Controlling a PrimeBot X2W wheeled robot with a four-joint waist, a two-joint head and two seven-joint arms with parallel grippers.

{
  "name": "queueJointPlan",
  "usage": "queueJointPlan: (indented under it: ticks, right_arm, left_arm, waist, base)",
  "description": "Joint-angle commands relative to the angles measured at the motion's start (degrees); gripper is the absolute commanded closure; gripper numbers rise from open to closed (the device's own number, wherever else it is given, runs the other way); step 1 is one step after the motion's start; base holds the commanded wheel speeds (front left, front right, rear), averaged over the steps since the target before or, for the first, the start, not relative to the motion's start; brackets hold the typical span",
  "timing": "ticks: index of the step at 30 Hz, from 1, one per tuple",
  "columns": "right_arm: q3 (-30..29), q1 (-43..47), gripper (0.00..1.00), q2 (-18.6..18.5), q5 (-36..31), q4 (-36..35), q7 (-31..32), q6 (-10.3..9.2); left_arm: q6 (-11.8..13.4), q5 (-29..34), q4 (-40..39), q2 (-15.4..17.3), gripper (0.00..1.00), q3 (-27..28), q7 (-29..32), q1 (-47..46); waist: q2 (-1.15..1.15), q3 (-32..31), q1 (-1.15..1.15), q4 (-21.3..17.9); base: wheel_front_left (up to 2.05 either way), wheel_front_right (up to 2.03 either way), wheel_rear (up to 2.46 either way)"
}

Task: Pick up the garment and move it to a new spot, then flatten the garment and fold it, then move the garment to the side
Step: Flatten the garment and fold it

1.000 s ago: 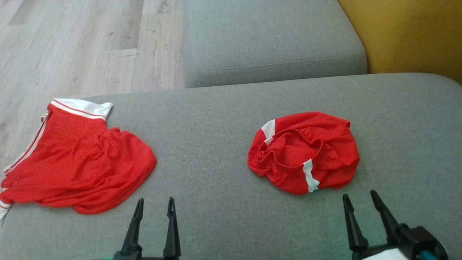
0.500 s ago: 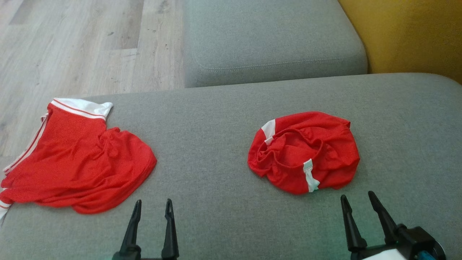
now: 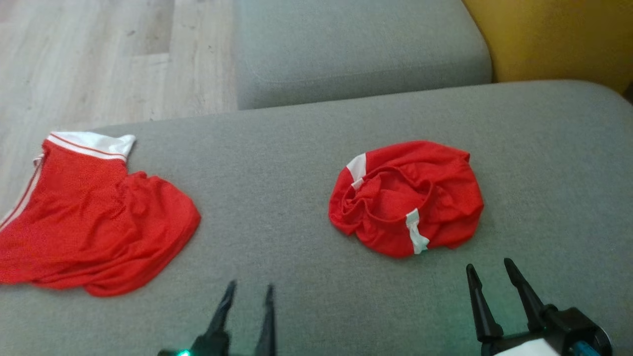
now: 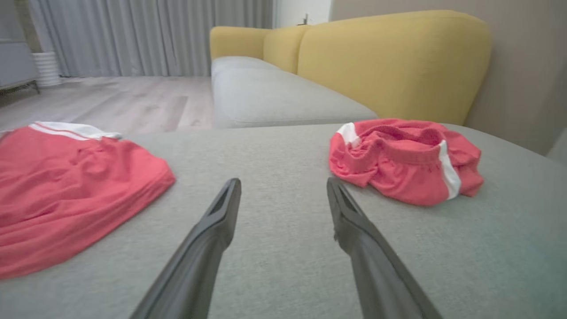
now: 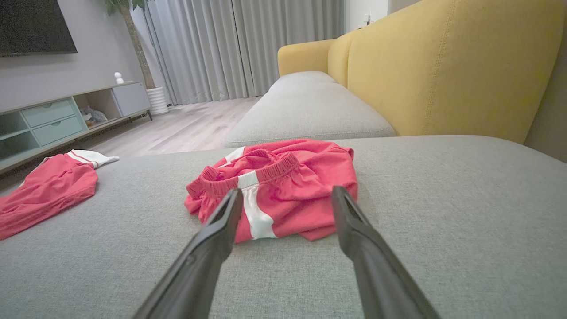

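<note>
A crumpled red garment with white stripes lies bunched on the grey cushion, right of centre. It also appears in the left wrist view and the right wrist view. My right gripper stands open just in front of it, fingers apart and empty, lined up with its near edge. My left gripper is open over bare cushion, between this garment and a second red garment with white trim lying flatter at the left.
A second grey seat cushion lies beyond, with the yellow backrest at the far right. Wooden floor borders the cushion's far left edge. A low TV cabinet stands across the room.
The head camera has shifted, sliding the scene left and up. My left gripper has moved right toward the middle of the cushion. Both garments lie as before.
</note>
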Motion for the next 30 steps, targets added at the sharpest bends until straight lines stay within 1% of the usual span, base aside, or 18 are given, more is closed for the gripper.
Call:
queueJointPlan:
  ticks: [1, 6, 8, 13, 17, 20, 25, 26, 27, 28, 30]
  right_arm:
    - [1.5, -3.2, 0.00, -1.5, 0.4, -2.2, -0.4, 0.39]
    - [2.1, -4.7, 0.00, -2.1, 0.5, -2.8, -0.4, 0.39]
    - [2.5, -5.5, 0.00, -2.3, 0.7, -3.1, -0.4, 0.39]
    - [4.0, -8.3, 0.00, -2.6, 1.3, -3.3, -0.4, 0.39]
    - [4.7, -9.8, 0.00, -2.5, 2.0, -3.0, -0.4, 0.39]
    - [5.2, -10.7, 0.00, -2.2, 2.5, -2.7, -0.4, 0.39]
    - [6.5, -11.7, 0.00, -1.9, 3.0, -2.2, -0.4, 0.39]
    - [6.6, -11.8, 0.00, -1.9, 3.1, -2.1, -0.4, 0.39]
    - [6.6, -11.9, 0.00, -1.8, 3.1, -2.0, -0.4, 0.39]
    - [6.6, -12.0, 0.00, -1.7, 3.1, -1.9, -0.4, 0.39]
    - [6.7, -11.8, 0.00, -1.6, 3.0, -1.7, -0.4, 0.39]
  left_arm:
    - [-0.5, -0.5, -0.9, -0.2, 0.00, 0.4, -0.6, -5.7]
    - [-4.0, -3.3, 8.2, -0.2, 0.00, -9.0, -0.6, -17.1]
    - [-4.8, -4.5, 11.6, -0.2, 0.00, -12.9, -0.6, -22.4]
    - [-5.8, -8.4, 18.3, -0.2, 0.00, -20.8, -0.6, -34.7]
    - [-5.9, -11.9, 22.9, -0.2, 0.00, -26.4, -0.2, -42.0]
    - [-6.4, -14.7, 26.1, -0.2, 0.00, -30.1, 1.4, -45.7]
    - [-7.9, -19.2, 30.2, -0.2, 0.00, -35.3, 4.3, -48.9]
    - [-8.0, -19.9, 30.7, -0.2, 0.05, -36.2, 4.5, -49.3]
    - [-8.0, -20.4, 31.1, -0.2, 0.78, -36.9, 4.3, -49.7]
    - [-8.2, -20.9, 31.2, -0.2, 1.00, -37.5, 3.9, -50.1]
    - [-8.8, -22.3, 30.8, -0.2, 1.00, -38.8, 3.2, -50.6]
  waist:
    - [0.00, 1.4, 0.00, -1.6]
    - [0.00, 4.4, 0.00, -5.5]
    - [0.00, 6.3, 0.00, -7.2]
    - [0.00, 10.6, 0.00, -11.8]
    - [0.00, 13.0, 0.00, -15.1]
    - [0.00, 14.1, 0.00, -17.1]
    - [0.00, 14.8, 0.00, -19.5]
    - [0.00, 14.7, 0.00, -19.9]
    - [0.00, 14.6, 0.00, -20.2]
    - [0.00, 14.5, 0.00, -20.4]
    - [0.00, 13.8, 0.00, -20.7]
  base:
    - [0.00, 0.00, 0.00]
    - [0.00, 0.00, 0.00]
    - [0.00, 0.00, 0.00]
    - [0.00, 0.00, 0.00]
    - [0.00, 0.00, 0.00]
    - [0.00, 0.00, 0.00]
    - [0.00, 0.00, 0.00]
    - [0.00, 0.00, 0.00]
    - [0.00, 0.00, 0.00]
    - [0.00, 0.00, 0.00]
    - [0.00, 0.00, 0.00]
